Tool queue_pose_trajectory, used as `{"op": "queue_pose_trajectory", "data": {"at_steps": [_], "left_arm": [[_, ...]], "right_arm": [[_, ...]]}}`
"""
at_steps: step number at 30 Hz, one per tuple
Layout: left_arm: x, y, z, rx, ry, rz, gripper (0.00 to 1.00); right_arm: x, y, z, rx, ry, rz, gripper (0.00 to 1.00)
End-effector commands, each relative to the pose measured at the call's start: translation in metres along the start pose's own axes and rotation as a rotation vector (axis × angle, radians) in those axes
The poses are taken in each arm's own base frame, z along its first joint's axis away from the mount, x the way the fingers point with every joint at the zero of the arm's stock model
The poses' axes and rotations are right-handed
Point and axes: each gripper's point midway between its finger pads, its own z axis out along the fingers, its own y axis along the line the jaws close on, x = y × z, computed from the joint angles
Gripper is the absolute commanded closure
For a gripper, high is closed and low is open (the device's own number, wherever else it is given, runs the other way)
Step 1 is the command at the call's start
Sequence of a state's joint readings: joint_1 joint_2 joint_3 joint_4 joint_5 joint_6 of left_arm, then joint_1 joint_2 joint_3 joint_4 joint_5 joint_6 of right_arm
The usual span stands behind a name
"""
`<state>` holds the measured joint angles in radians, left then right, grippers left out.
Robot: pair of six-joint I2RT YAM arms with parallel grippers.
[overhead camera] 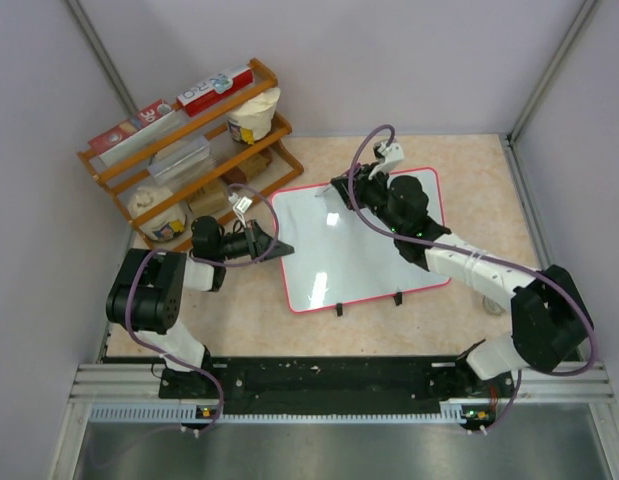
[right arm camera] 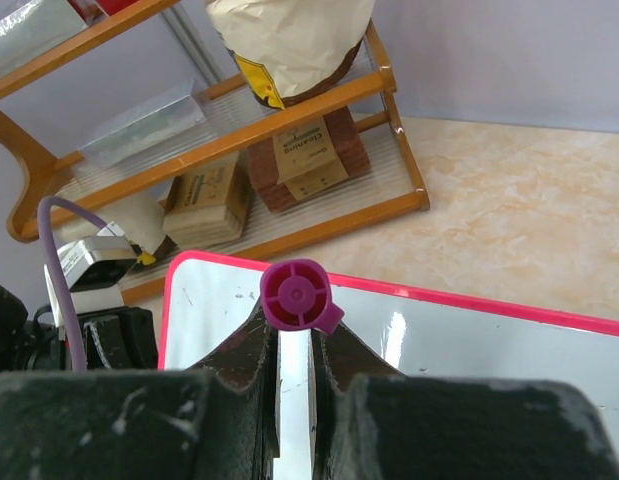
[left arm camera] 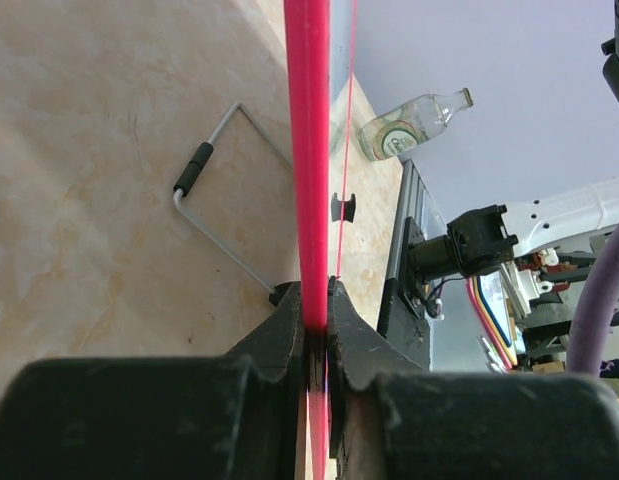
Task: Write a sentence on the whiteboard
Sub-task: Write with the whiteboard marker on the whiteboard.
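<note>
Pink-red rim [left arm camera: 309,150] ran all round the whiteboard [overhead camera: 364,255], which was propped up at a slant on the table [overhead camera: 469,180] near the middle of the top view. Its long sides were stretched from the left of the frame to the right, tipped up a little at the right end. Two small black clips [overhead camera: 339,308] were seen on its lower edge.

The board's left edge was pinched by the left gripper [overhead camera: 272,245]. In the left wrist view its two black fingers were pressed tight on the rim, so the board was held against sliding.

A marker [right arm camera: 297,295] with a purple end was squeezed between the fingers of the right gripper [right arm camera: 294,335]. In the top view that gripper was placed over the upper left corner of the board. The marker's far end was hidden, so it could not be told if the board was touched.

No writing could be made out on the white face from above. The sentence was judged to be at its very start, or not begun.

Most of the bare board was found to the right of the marker and below it in the top view. So the next stroke was judged to be needed along the long side, toward the right of the frame. It would be made by the right arm, which was the nearer one.
</note>
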<state>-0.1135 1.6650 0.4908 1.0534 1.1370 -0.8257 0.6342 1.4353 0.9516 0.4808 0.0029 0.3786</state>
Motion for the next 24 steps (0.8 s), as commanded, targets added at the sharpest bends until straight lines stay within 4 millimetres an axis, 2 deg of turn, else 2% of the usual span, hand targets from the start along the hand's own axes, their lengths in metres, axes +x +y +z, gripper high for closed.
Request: {"op": "queue_pose_trajectory", "data": {"at_steps": [1,9,15,24], "left_arm": [[-0.011,0.0,0.002,0.006,-0.026,0.102,1.0],[-0.012,0.001,0.002,0.003,-0.024,0.103,1.0],[-0.012,0.0,0.002,0.003,-0.024,0.105,1.0],[-0.013,0.001,0.002,0.0,-0.024,0.105,1.0]], "right_arm": [[-0.018,0.013,0.009,-0.024,-0.051,0.003,1.0],[-0.011,0.013,0.012,-0.031,-0.037,0.01,1.0],[0.002,0.02,0.013,-0.079,0.006,0.014,1.0],[0.015,0.018,0.009,-0.086,0.046,0.019,1.0]]}}
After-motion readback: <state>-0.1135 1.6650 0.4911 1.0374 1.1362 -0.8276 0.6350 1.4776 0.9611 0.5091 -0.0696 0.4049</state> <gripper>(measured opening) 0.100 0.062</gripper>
